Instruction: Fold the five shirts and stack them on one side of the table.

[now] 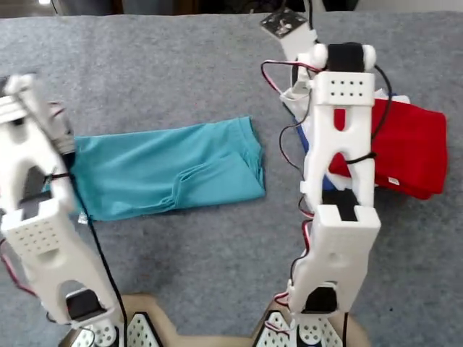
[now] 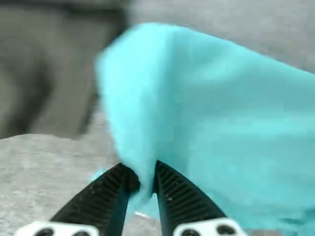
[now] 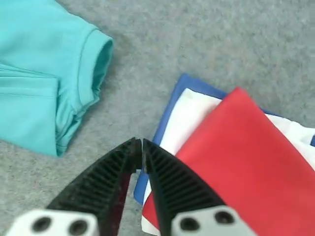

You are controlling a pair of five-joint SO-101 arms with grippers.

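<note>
On grey desk (image 1: 181, 72): left pincer (image 2: 143, 179) clamped on end of teal shirt (image 1: 166, 177) at left edge, likely for folding over; right pincer (image 3: 141, 150) closed, empty, above folded pile (image 1: 412, 148) near right edge.

A robot test bench, by the look of it: a table (image 1: 188, 65) covered in grey felt, two white plastic arms (image 1: 340, 181), bare wires (image 1: 99, 254).

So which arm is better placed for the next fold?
Probably left: the left gripper pinches the teal shirt at its edge, while the right gripper sits shut and empty by the stack.
</note>
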